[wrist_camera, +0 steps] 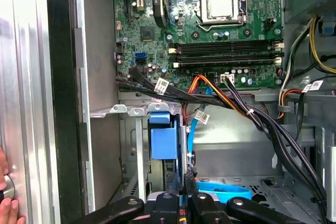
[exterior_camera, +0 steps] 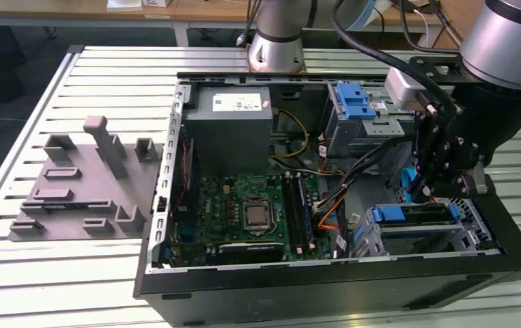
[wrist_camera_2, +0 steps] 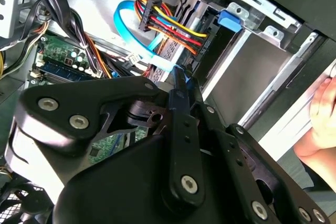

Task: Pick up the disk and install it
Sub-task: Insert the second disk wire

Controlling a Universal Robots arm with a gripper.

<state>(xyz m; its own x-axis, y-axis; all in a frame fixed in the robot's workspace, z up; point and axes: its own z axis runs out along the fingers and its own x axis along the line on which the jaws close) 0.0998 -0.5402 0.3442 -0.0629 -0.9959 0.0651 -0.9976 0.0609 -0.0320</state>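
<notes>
Computer case (exterior_camera: 333,287) lies open on its side on the slatted metal table (exterior_camera: 41,273). A grey moulded fixture (exterior_camera: 78,184) sits on the table at the exterior view's left, apart from the case.

Inside the case:
- Power-supply box (exterior_camera: 233,130) with a white sticker stands at the far side.
- Motherboard (exterior_camera: 242,212) lies near of it, processor socket (exterior_camera: 257,213) uncovered.
- Drive cage (exterior_camera: 369,119) with a blue latch (exterior_camera: 351,99) on top is at the far side, toward the exterior view's right.

Arm (exterior_camera: 515,48) reaches in from the exterior view's right. Gripper (exterior_camera: 435,195) hangs pointing down into the near corner of the case on that side, just above the lower drive bay (exterior_camera: 474,236).

The disk (exterior_camera: 424,227) stands on its long edge in that bay, its blue end tab (exterior_camera: 392,213) facing the motherboard. In the first wrist view the blue end tab (wrist_camera: 163,140) shows upright in the bay mouth, with the gripper (wrist_camera: 185,190) just beside it.

Claw: fingers (wrist_camera_2: 178,108) drawn close together, almost touching at the tips in both wrist views. A thin blue sliver shows at the tips; what it belongs to, and whether it is pinched, cannot be told. Gripper (wrist_camera_2: 181,74) tips sit close under a black connector (wrist_camera_2: 152,14) carrying red, yellow and black wires, next to a looping light-blue data cable (wrist_camera_2: 131,30).

A black cable bundle (wrist_camera: 210,98) crosses the edge of the motherboard (wrist_camera: 210,35) over the bay.

A person's hand (wrist_camera_2: 323,114) rests at the outer edge of the case; fingertips (wrist_camera: 5,205) show against the table slats.
</notes>
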